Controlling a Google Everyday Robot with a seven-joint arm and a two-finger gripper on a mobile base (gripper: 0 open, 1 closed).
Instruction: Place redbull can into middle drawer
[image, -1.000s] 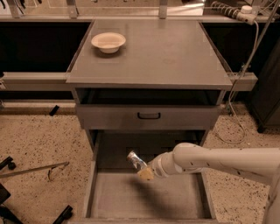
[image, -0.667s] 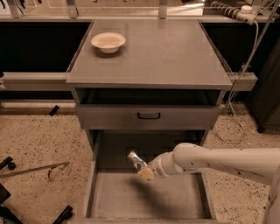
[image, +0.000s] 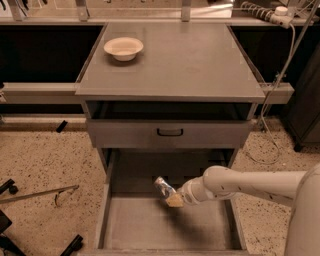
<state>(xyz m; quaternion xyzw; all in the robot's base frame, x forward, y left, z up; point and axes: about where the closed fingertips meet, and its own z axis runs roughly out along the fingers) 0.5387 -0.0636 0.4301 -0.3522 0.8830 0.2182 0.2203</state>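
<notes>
**A:** Where does it stand?

**B:** The wide grey metal middle drawer (image: 150, 227) is pulled open, its flat floor directly under the gripper (image: 175, 200). The white, rounded arm (image: 250, 182) reaches in from behind the gripper, across the drawer's wall on that side. The fingers are clamped on the slim silver-and-blue redbull can (image: 163, 186), which sticks out tilted past the fingertips and, as I read it, is off the floor: a shadow lies below it.

**A:** How to finish well?

**B:** Go straight down, not forward. The closed grey drawer front with the small black handle (image: 210, 134) hangs just above and beyond the gripper, so I'd keep the wrist low. Bring the can close to the floor before parting the fingers, since a round can dropped from height is likely to roll. Laid lengthwise near mid-floor, away from the low walls, it should settle. The cream round bowl (image: 123, 48) is well above the gripper on the flat grey cabinet top (image: 200, 65), out of play.

**A:** Any change over the last second?

**B:** Small. Gripper and can sit a touch back toward the arm's side; they are a little lower. Grip, bowl and drawer are unchanged.
</notes>
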